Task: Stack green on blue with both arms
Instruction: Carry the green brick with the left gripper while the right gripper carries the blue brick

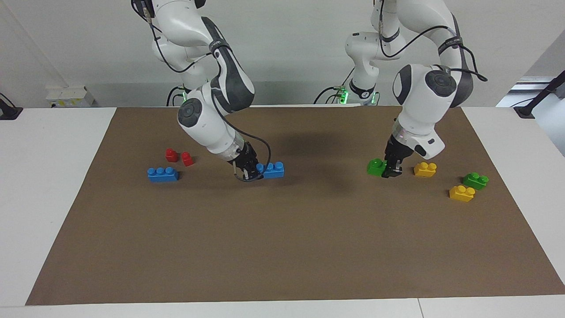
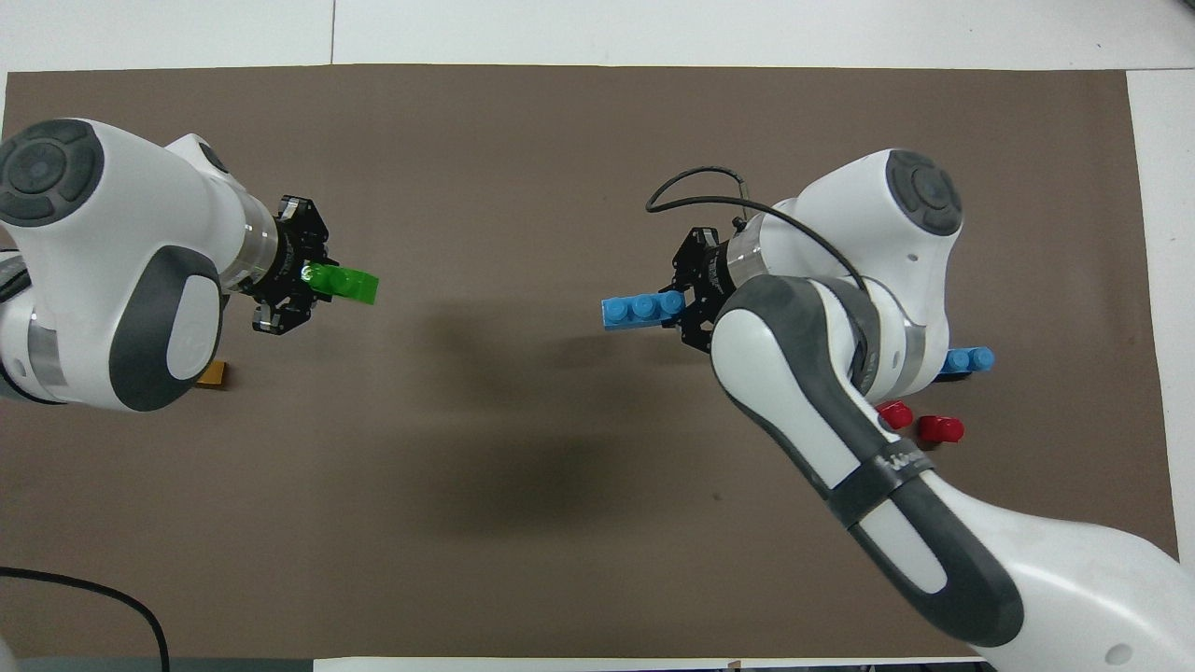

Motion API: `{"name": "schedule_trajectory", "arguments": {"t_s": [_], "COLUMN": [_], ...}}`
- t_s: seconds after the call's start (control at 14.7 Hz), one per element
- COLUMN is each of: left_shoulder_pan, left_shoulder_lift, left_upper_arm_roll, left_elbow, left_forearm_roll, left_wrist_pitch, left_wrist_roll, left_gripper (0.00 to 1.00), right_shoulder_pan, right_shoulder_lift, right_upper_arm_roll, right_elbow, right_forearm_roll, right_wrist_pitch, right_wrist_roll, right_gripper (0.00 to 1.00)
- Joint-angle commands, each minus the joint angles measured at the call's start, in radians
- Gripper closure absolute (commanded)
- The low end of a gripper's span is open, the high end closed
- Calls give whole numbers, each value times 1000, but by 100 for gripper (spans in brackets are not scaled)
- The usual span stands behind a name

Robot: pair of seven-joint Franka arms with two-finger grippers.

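Note:
A green two-stud brick (image 1: 376, 167) is held above the brown mat toward the left arm's end. My left gripper (image 1: 391, 170) is up off the mat, shut on the end of this brick; it also shows in the overhead view (image 2: 301, 276) with the green brick (image 2: 347, 283) sticking out of it. A light blue three-stud brick (image 1: 273, 169) is held above the mat nearer the middle. My right gripper (image 1: 250, 170) is up off the mat with it, shut on its end. In the overhead view the blue brick (image 2: 639, 310) juts from the right gripper (image 2: 684, 304).
A second blue brick (image 1: 163, 174) and two red bricks (image 1: 171, 154) (image 1: 187, 158) lie toward the right arm's end. Two yellow bricks (image 1: 425, 169) (image 1: 461, 193) and a second green brick (image 1: 475, 180) lie toward the left arm's end. The brown mat (image 1: 282, 247) covers the table.

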Motion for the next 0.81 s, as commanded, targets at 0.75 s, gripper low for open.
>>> {"name": "schedule_trajectory", "arguments": {"t_s": [0.75], "left_shoulder_pan": [-324], "left_shoulder_lift": [-56], "left_upper_arm_roll": [13], "left_elbow": [-106], "left_forearm_roll": [65], "left_wrist_pitch": [99], "left_wrist_roll": [-570], "left_gripper": [100], "right_shoulder_pan": [166], "right_shoulder_lift": [-12], "right_upper_arm_roll": [3], "right_elbow": [-213], "right_forearm_roll": [96], "right_wrist_pitch": [357], "right_wrist_roll": [31], "right_gripper": [100]}}
